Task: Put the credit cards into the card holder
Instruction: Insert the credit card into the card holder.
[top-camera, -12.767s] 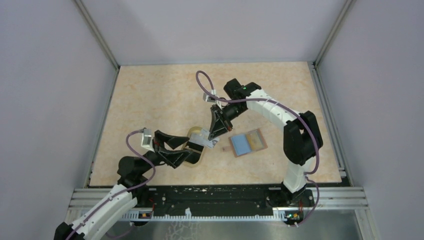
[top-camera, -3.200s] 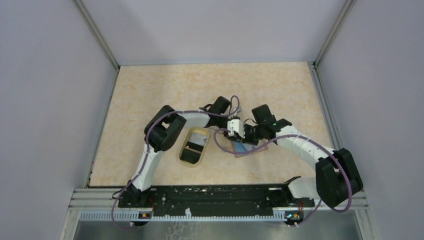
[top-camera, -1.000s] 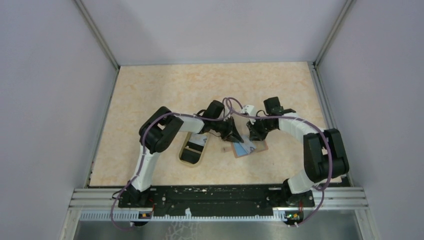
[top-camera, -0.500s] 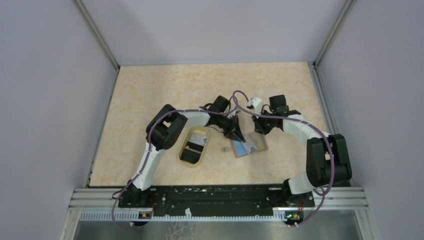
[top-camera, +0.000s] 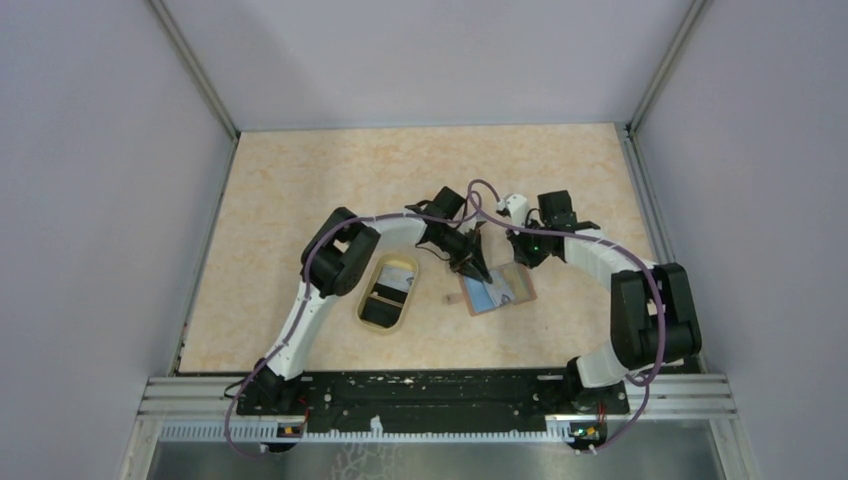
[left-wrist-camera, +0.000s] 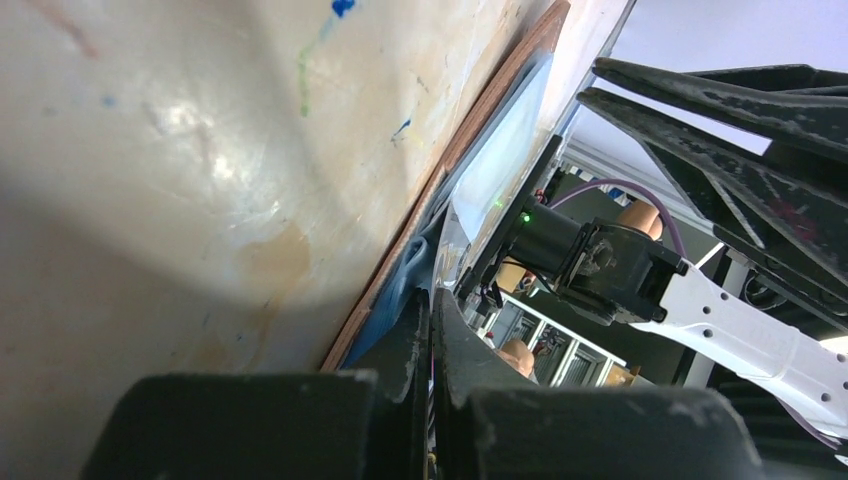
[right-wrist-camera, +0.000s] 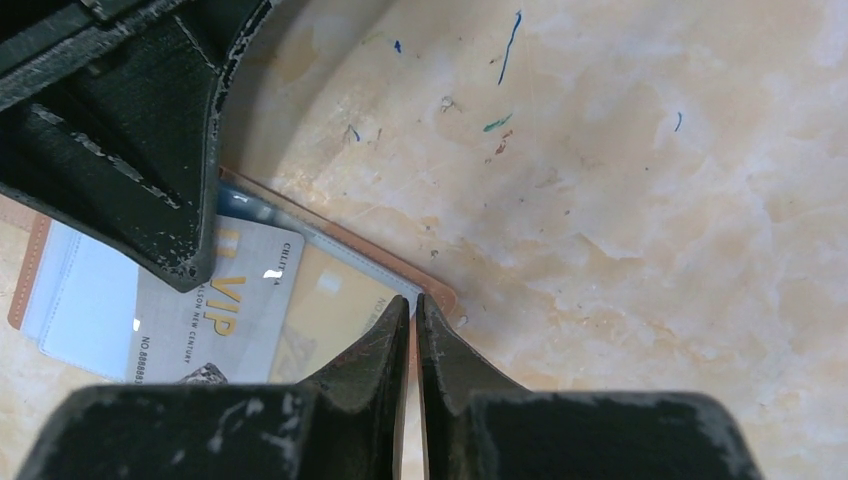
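The card holder (top-camera: 517, 291) lies open on the table, reddish-brown outside and light blue inside (left-wrist-camera: 498, 152). A grey-white credit card (right-wrist-camera: 215, 315) with yellowish lettering lies on its inside, next to a yellowish panel. My left gripper (top-camera: 477, 274) is shut, with its tips (left-wrist-camera: 430, 302) pressed against the blue lining at the holder's far-left part. Its black fingers (right-wrist-camera: 130, 170) cover the top left of the right wrist view. My right gripper (right-wrist-camera: 413, 302) is shut on the holder's brown edge (right-wrist-camera: 335, 237) at its corner. Another credit card (top-camera: 396, 283) lies in the dish.
An oval tan-rimmed dish (top-camera: 399, 259) stands left of the holder, close under the left forearm. Both arms reach in and meet over the holder, their purple cables (top-camera: 478, 192) looping above. Grey walls and metal rails bound the table.
Over the last second the left arm swung a little to the right, keeping its shut gripper at the holder. The right gripper shifted slightly right, and is still moving at the holder's edge.
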